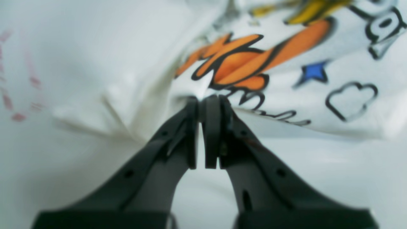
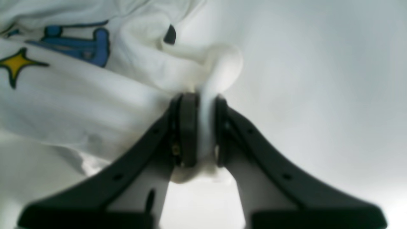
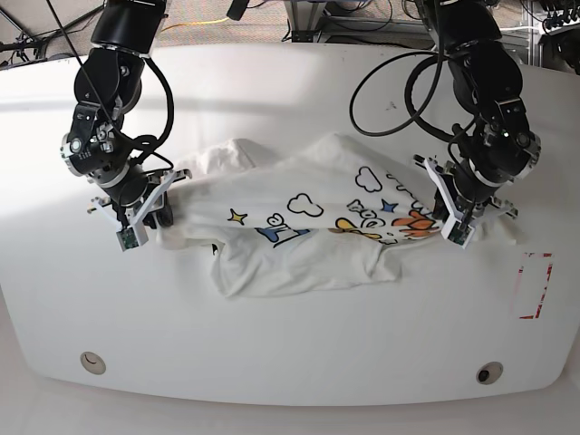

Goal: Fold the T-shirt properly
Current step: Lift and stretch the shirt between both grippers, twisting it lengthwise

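Observation:
The white T-shirt (image 3: 299,240) lies crumpled across the middle of the table, print side up, with orange, yellow and blue letters, clouds and stars. On the base view's right, my left gripper (image 3: 450,222) sits at the shirt's edge beside the orange letters. In its wrist view the left gripper (image 1: 206,101) is shut, its tips pinching the hem of the T-shirt (image 1: 286,79). At the opposite end my right gripper (image 3: 154,217) holds the shirt. Up close, the right gripper (image 2: 203,105) is shut with a fold of the white T-shirt (image 2: 79,95) squeezed between its pads.
The white table (image 3: 290,344) has a red dashed rectangle (image 3: 535,285) near its right edge, also blurred in the left wrist view as red marks (image 1: 19,95). Two round holes (image 3: 91,362) (image 3: 489,372) sit near the front edge. Black cables (image 3: 399,82) loop behind the arms.

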Available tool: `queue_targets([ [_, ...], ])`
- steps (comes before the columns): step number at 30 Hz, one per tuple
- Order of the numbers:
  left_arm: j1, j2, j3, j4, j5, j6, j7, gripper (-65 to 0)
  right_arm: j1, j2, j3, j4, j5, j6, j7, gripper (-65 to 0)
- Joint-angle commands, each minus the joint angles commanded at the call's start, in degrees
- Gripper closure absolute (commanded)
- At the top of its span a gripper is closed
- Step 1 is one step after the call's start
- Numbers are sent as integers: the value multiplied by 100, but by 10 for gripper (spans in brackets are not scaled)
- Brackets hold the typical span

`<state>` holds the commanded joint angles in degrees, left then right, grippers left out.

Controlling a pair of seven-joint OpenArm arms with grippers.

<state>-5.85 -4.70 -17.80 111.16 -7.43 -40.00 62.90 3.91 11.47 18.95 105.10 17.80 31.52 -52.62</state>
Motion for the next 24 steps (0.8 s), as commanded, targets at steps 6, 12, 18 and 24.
queue_targets([
  [6, -1055, -431, 202, -123, 53, 0, 545, 0, 158, 70, 0, -26, -35, 0, -53, -79],
  [12, -1837, -774, 1134, -510, 53, 0, 589, 0, 44, 70, 0, -114, -26, -9, -149, -79],
  [18, -2013, -747, 1530, -536, 53, 0, 589, 0, -123, 70, 18, -246, -9, -9, -149, -78],
  [24, -1881, -747, 1530, -501, 35, 0, 607, 0, -299, 62, 18, -220, 97, 9, -167, -86],
])
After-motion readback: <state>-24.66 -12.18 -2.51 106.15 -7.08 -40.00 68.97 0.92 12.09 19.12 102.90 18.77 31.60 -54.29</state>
